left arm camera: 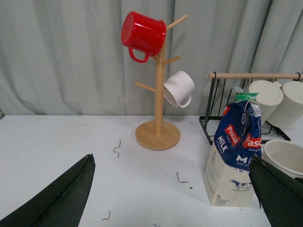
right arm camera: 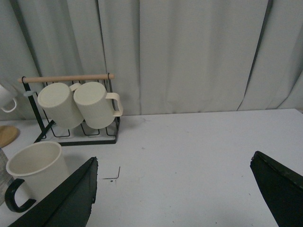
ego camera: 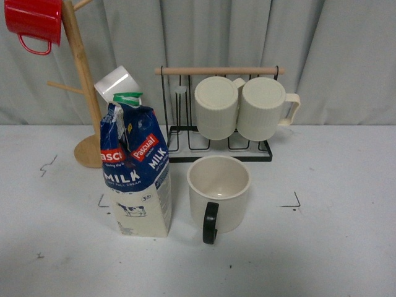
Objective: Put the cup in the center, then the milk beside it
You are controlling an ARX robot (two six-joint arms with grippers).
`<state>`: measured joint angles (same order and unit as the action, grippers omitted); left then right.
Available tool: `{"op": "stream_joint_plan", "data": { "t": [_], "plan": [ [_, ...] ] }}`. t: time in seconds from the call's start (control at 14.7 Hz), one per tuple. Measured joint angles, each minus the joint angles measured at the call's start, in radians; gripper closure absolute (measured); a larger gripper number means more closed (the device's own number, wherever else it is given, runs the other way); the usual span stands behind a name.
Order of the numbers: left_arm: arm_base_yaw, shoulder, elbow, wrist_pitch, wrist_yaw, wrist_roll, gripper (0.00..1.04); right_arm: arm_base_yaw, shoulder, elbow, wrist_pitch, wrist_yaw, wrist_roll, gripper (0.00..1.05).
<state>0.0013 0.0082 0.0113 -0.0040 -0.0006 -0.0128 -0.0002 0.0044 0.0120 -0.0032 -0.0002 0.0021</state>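
The cream cup (ego camera: 218,193) with a black loop handle stands upright near the table's middle, handle toward me. It also shows in the right wrist view as the cup (right arm camera: 34,171). The blue and white milk (ego camera: 136,174) carton stands upright just left of the cup, a small gap between them; the left wrist view shows the milk (left arm camera: 233,158) too. Neither arm appears in the front view. My left gripper (left arm camera: 173,191) is open over bare table, back from the carton. My right gripper (right arm camera: 175,191) is open over bare table, to the right of the cup.
A wooden mug tree (ego camera: 83,86) at the back left carries a red mug (ego camera: 34,21) and a small white mug (ego camera: 116,82). A black wire rack (ego camera: 219,145) behind the cup holds two ribbed cream mugs (ego camera: 218,106). Grey curtain behind. Black corner marks (ego camera: 292,203) on the table.
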Motion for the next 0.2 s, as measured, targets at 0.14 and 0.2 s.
{"op": "stream_joint_plan", "data": {
  "t": [0.14, 0.2],
  "plan": [
    [0.000, 0.000, 0.000, 0.000, 0.000, 0.000, 0.07, 0.000, 0.000, 0.000, 0.000, 0.000, 0.000, 0.07],
    [0.000, 0.000, 0.000, 0.000, 0.000, 0.000, 0.07, 0.000, 0.000, 0.000, 0.000, 0.000, 0.000, 0.07]
  ]
}}
